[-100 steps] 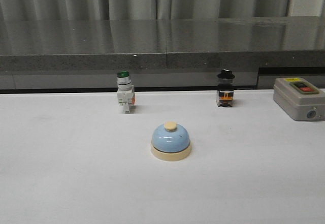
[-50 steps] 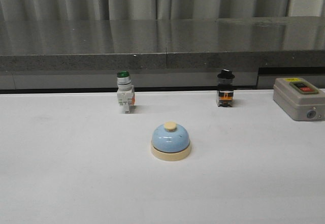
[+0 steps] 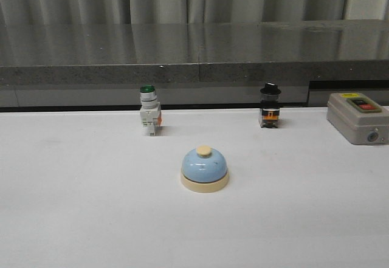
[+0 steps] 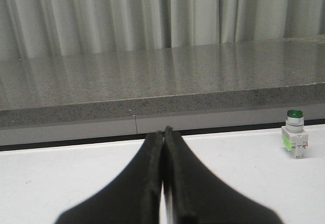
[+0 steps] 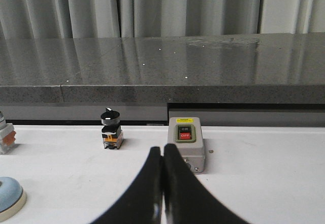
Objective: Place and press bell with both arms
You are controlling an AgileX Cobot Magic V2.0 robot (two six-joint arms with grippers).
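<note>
The bell (image 3: 205,169) stands upright at table (image 3: 73,219) centre, untouched. Green-capped switch (image 3: 149,110) at its 11 o'clock, black-knobbed switch (image 3: 270,106) at 1 o'clock, both well apart. Left gripper (image 4: 163,132) and right gripper (image 5: 162,150): fingers pressed together, holding nothing.

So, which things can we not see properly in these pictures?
- Both arms: outside the front view.
- Bell: right wrist view's edge cuts it; absent from the left wrist view.
- Switch box: front view's edge clips it; label text too small.
- Left gripper and right gripper: only closed fingers show.
</note>
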